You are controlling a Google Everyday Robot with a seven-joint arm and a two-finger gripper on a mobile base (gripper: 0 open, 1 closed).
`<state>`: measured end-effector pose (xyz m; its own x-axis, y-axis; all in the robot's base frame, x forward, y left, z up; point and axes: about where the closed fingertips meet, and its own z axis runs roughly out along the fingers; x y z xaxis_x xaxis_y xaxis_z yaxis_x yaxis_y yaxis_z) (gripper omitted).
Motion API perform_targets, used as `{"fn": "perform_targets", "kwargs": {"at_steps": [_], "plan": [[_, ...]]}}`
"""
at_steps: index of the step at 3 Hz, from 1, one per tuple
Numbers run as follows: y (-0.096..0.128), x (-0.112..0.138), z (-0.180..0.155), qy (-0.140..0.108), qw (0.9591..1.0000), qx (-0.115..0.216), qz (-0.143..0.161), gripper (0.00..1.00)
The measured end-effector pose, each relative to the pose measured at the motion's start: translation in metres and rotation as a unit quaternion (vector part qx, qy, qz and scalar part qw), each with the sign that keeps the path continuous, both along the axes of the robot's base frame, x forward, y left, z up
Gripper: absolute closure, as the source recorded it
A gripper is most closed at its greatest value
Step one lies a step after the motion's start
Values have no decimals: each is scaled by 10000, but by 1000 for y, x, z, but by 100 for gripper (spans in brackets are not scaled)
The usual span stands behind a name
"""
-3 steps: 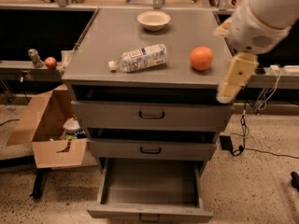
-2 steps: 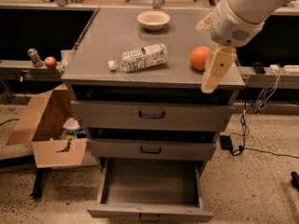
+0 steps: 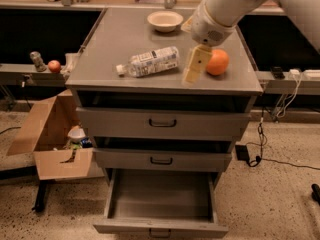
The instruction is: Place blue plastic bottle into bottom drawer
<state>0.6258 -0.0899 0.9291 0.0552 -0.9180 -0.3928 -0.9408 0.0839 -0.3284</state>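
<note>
The blue plastic bottle [image 3: 148, 61] lies on its side on the grey cabinet top [image 3: 110, 44], white cap pointing left. The bottom drawer [image 3: 161, 198] is pulled out and its grey inside holds nothing. My gripper [image 3: 192, 66] hangs from the white arm above the cabinet top, just right of the bottle and left of an orange [image 3: 218, 62]. It holds nothing and is apart from the bottle.
A white bowl [image 3: 165, 20] stands at the back of the cabinet top. The two upper drawers [image 3: 162, 121] are slightly ajar. An open cardboard box [image 3: 52, 136] sits on the floor at left. Cables and a power strip [image 3: 300, 74] lie at right.
My arm and gripper have moved left across the cabinet top, from its right edge, past the orange, toward the bottle. The bottle, orange and drawers have not moved.
</note>
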Motion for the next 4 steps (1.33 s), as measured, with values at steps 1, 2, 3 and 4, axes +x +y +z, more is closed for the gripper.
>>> {"fn": "perform_targets", "kwargs": {"at_steps": [1, 2, 3, 4], "plan": [[24, 40, -18, 223, 9989, 384, -122, 0], [38, 59, -30, 385, 9974, 577, -180, 0], [53, 71, -45, 545, 9957, 721, -224, 0], [68, 79, -57, 696, 9942, 789, -235, 0]]}}
